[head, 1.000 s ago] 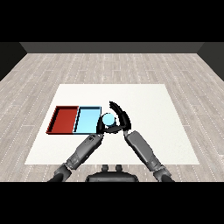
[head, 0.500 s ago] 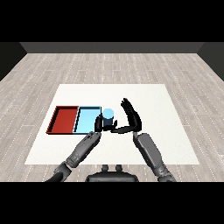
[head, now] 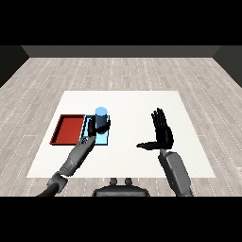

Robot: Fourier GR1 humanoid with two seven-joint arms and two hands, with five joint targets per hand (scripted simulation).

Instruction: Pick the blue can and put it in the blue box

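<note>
The black left hand (head: pixel 97 128) curls round the light blue cylindrical can (head: pixel 101 119), fingers and thumb wrapped about its lower body, so it is grasping the can. The can stands upright over the light blue rectangular tray (head: pixel 105 139), at the tray's far end; whether its base touches the tray floor cannot be told. The flat red rectangular tray (head: pixel 68 129) lies touching the blue tray at its 9 o'clock side. Both trays sit on the white desk (head: pixel 132 106). The black right hand (head: pixel 162 131) is released, fingers straight and spread, thumb pointing toward 9 o'clock, holding nothing, well apart from the can at about its 4 o'clock.
</note>
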